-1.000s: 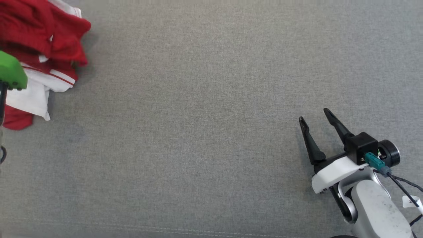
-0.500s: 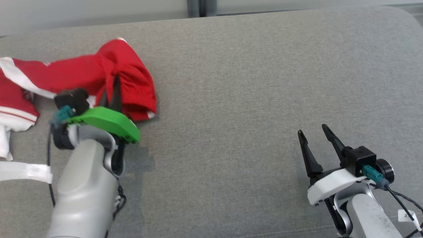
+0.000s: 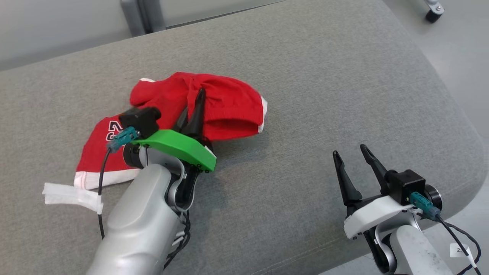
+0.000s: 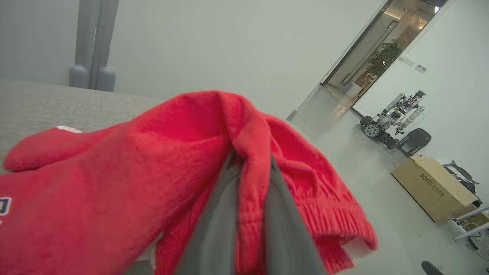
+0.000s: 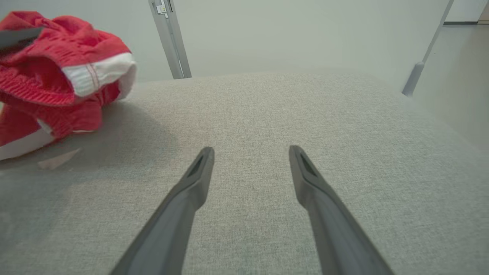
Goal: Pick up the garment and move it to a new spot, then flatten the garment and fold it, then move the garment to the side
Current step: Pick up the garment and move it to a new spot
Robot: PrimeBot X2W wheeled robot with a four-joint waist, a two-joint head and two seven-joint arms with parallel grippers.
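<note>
Grey woven upholstery covers the surface (image 3: 305,95), whose rounded right corner and the pale floor (image 3: 458,49) beyond it now show in the head view. That view has swung since half a second ago, so the shift of the whole scene is the camera's. What has changed in itself is the pair of red shorts (image 3: 229,107): then it was drawn out long toward the left, and now it lies shorter and more bunched, with part of a dark numeral showing near its white hem. It sits left of centre on the surface, its long axis running from that hem at the near left up to a humped, white-edged end at the far right. The left tool (image 3: 194,100) stays clamped on a raised fold in the middle of the hump; in the left wrist view the 2 fingers (image 4: 214,229) stand narrow with a ridge of red knit (image 4: 114,172) pinched between them. The right tool (image 3: 348,149) hovers well apart at the near right, its fingers (image 5: 183,206) spread wide and holding nothing, the shorts (image 5: 57,76) off to their left.
</note>
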